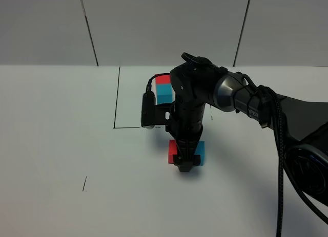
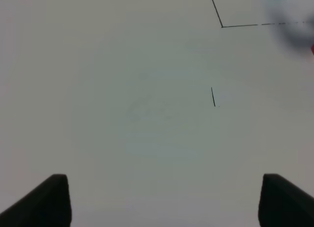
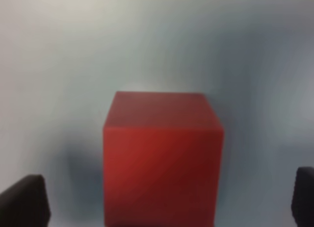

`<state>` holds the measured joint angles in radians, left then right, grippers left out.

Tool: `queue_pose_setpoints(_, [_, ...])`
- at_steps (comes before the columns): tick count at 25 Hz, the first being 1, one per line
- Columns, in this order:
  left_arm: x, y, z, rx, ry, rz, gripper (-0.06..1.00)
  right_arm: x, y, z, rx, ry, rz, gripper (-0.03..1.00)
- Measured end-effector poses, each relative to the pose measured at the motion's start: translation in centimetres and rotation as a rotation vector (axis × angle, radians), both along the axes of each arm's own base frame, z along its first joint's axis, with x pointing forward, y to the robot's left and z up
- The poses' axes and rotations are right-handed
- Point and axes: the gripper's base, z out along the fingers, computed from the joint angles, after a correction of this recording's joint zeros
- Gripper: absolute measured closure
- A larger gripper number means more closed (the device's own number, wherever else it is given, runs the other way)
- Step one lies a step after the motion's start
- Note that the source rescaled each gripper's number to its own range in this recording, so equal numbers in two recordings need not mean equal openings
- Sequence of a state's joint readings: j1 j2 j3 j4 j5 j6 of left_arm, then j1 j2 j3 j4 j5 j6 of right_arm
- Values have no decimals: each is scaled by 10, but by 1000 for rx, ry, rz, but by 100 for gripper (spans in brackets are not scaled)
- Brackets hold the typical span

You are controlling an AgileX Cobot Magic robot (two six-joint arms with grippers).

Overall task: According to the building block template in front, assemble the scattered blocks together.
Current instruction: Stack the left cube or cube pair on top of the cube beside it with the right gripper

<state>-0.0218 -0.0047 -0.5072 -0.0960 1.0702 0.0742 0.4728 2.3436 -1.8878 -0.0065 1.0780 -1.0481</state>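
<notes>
Red-and-cyan scattered blocks [image 1: 173, 151] side by side, axis left-right, right gripper [image 1: 186, 160] spread wide above them, left gripper [image 2: 162, 200] apart.

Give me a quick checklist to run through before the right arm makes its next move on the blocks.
1. Right gripper open: ok.
2. Red cube centred between its fingertips, not clamped: ok.
3. Red cube and cyan cube flush together: cannot tell, the gripper covers the seam.
4. Colour order matches the template: cannot tell, partly hidden behind the arm.
5. Left gripper open, away from the blocks: ok.
</notes>
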Motion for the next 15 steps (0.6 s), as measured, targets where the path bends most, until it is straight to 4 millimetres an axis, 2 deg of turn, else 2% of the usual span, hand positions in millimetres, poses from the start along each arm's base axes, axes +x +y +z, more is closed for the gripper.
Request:
queue_pose_setpoints(8, [0, 0, 0, 0, 0, 0, 32, 6, -10, -4, 6, 2, -29, 0])
queue_pose_setpoints(15, [0, 0, 0, 0, 0, 0, 32, 7, -11, -20, 3, 41, -39, 3])
